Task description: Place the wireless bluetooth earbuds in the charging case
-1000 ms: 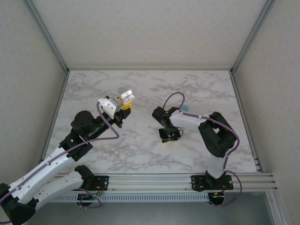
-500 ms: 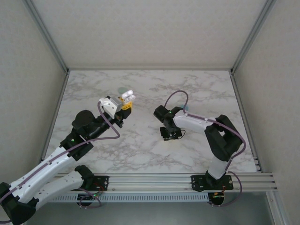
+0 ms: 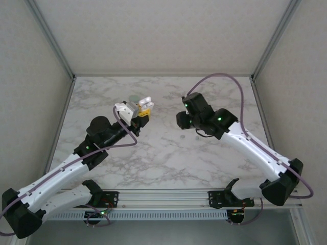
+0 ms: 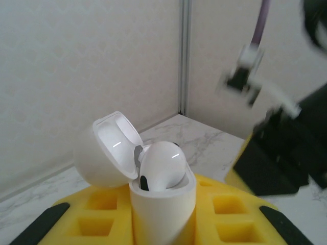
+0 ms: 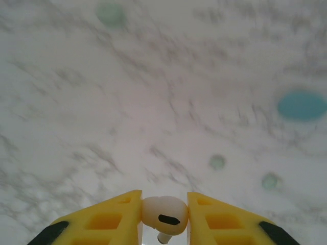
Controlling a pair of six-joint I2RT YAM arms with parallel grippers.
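Right arm is lifting off the counter (image 3: 168,163) and swinging in toward the left arm since the earlier frame. The left arm is edging slightly forward.

Starting left: your left fingers (image 4: 102,218) are clenching the white charging case (image 4: 162,206), holding it upright above the counter. Its lid (image 4: 104,153) is hanging open at the back-left. One seated earbud (image 4: 162,162) is already sitting inside, and I cannot tell how clear the free socket is.

Moving right: your right fingers (image 5: 125,217) are pinching a white earbud (image 5: 164,214) by its rounded head. They are hovering high over the counter, near the case but not yet above it. Below, a mint spot (image 5: 110,14), small mint spots (image 5: 217,162) and a blue spot (image 5: 301,104) are lying blurred on the counter.

Risks:
- You are gripping a slick, curved surface, so the bud is likely twisting or popping out if it is pressing on the case rim.
- Coming in quickly, your right fingers are risking clipping the open lid and flipping it shut, or nudging the seated earbud loose.
- Pushing down hard is risking tilting the case inside the left grip.
- If the stem is arriving misaligned with the socket, the bud is jamming rather than seating.
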